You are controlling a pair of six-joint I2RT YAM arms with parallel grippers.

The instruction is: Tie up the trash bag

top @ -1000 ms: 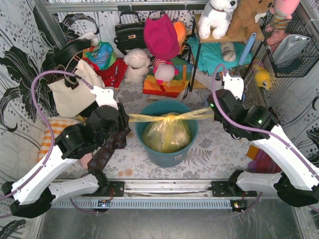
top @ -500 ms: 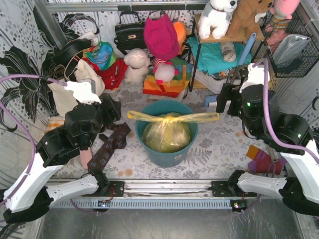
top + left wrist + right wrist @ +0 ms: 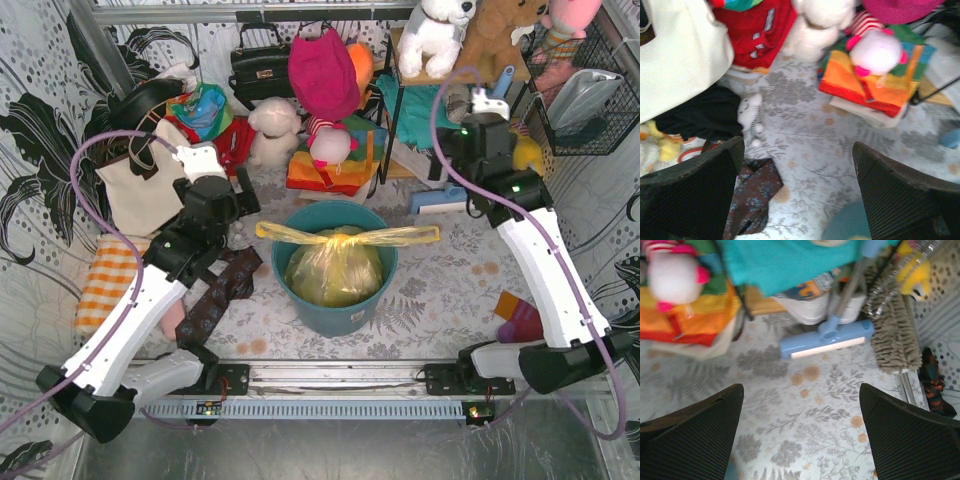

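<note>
Shows the trash bag (image 3: 335,268) sitting in the teal bin (image 3: 345,318) mid-table, knotted on top, both tails lying out over the rim. Shows the left gripper (image 3: 797,150) and right gripper (image 3: 801,390) apart from it, one each side, both spread wide, gripping nothing.

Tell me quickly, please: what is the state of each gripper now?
Left gripper: open, fingers wide apart, holding nothing.
Right gripper: open, fingers wide apart, holding nothing.

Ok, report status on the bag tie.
Left gripper, right gripper open, empty, off the bag. Trash bag in teal bin, looks knotted on top, tails out sideways. Nothing blocking it.
</note>
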